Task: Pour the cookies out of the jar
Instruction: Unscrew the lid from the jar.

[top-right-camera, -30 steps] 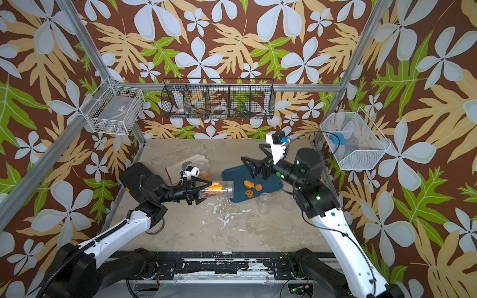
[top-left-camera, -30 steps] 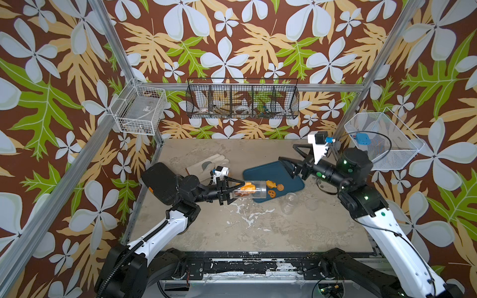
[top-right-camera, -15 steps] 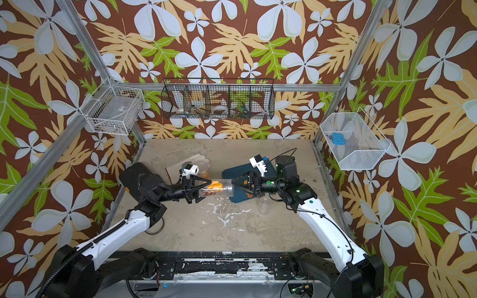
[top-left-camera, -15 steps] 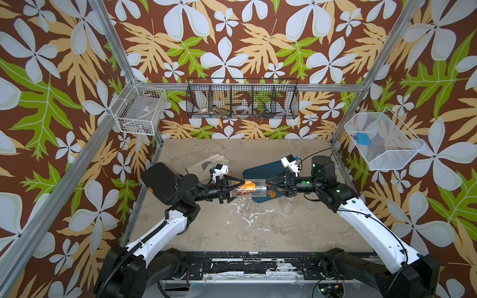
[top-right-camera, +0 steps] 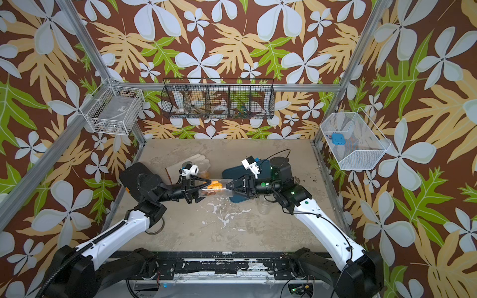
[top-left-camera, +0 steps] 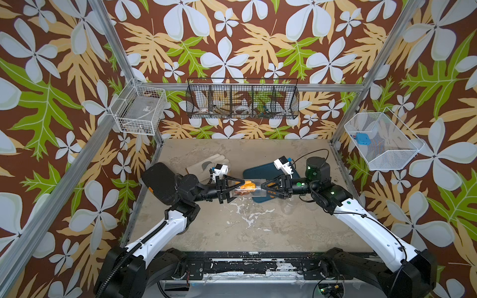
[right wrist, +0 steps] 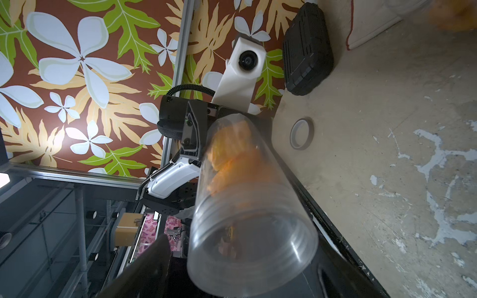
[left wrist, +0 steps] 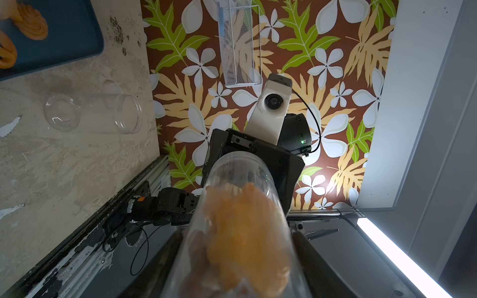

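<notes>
A clear jar (top-left-camera: 245, 188) (top-right-camera: 214, 190) is held level above the table between both arms. Orange and brown cookies (top-left-camera: 246, 185) (left wrist: 242, 232) (right wrist: 232, 160) are bunched in the half nearer my left gripper (top-left-camera: 233, 190) (left wrist: 237, 271), which is shut on that closed end. My right gripper (top-left-camera: 263, 186) (right wrist: 245, 258) stands around the jar's open end. In the right wrist view one finger (right wrist: 157, 258) shows a gap to the jar wall. Under the jar's mouth lies a blue tray (top-left-camera: 260, 171) (left wrist: 72, 31), with three orange cookies (left wrist: 31, 23) on it.
An empty clear jar (top-left-camera: 289, 206) (left wrist: 95, 113) stands upright near the right arm. A beige glove (top-left-camera: 206, 165) lies behind the left gripper. A tape ring (top-right-camera: 154, 227) (right wrist: 300, 134) sits by the left arm. Wire baskets (top-left-camera: 242, 99) hang on the walls.
My right arm has swung down from above the tray to the jar's open end, and its jaws have narrowed around it. The left gripper and jar have stayed put.
</notes>
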`<state>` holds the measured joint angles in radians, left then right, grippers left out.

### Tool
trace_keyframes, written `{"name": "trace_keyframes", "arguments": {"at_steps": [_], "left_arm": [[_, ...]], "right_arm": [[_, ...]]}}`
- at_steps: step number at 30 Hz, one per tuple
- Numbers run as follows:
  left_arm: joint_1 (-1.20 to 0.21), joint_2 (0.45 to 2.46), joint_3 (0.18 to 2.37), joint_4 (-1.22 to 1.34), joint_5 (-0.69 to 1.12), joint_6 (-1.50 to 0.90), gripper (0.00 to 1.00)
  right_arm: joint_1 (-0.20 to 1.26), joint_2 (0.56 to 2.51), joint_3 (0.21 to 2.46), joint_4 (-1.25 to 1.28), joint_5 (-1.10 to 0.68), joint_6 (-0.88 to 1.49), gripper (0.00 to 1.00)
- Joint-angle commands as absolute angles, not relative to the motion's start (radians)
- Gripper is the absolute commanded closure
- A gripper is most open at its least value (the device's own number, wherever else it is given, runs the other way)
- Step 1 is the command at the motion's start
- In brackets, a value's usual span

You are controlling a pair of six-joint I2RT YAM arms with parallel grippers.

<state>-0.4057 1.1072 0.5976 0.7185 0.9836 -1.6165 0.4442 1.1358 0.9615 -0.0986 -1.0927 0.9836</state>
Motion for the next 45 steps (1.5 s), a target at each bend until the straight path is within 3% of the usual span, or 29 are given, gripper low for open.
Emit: {"name": "trace_keyframes", "arguments": {"at_steps": [1,5,13,24,35,45], "left_arm": [[-0.403,1.112,0.606,0.738,0.982,-1.61,0.66],[-0.403,1.112,0.606,0.738,0.983,-1.61,0.66],[-0.403,1.11,0.603,0.738,0.985,-1.613,0.66],[-0.403,1.109,0.596,0.741,0.989,-1.624,0.66],[-0.404,1.125,0.614,0.742,0.995,-1.631,0.66],[-0.404,1.134,0.617,0.741,0.993,-1.631,0.66]], "right_arm": [[0.446,1.131,0.961,-0.04,-1.115,0.982,0.22],[0.448,1.131,0.954,-0.026,-1.122,0.983,0.32],[0.447,1.131,0.964,-0.043,-1.114,0.875,0.36],[0.446,1.05,0.936,-0.063,-0.967,0.385,0.43],[0.478,0.96,0.841,0.027,-0.899,-0.223,0.42],[0.561,0.943,0.821,-0.006,-0.677,-0.672,0.46]]}}
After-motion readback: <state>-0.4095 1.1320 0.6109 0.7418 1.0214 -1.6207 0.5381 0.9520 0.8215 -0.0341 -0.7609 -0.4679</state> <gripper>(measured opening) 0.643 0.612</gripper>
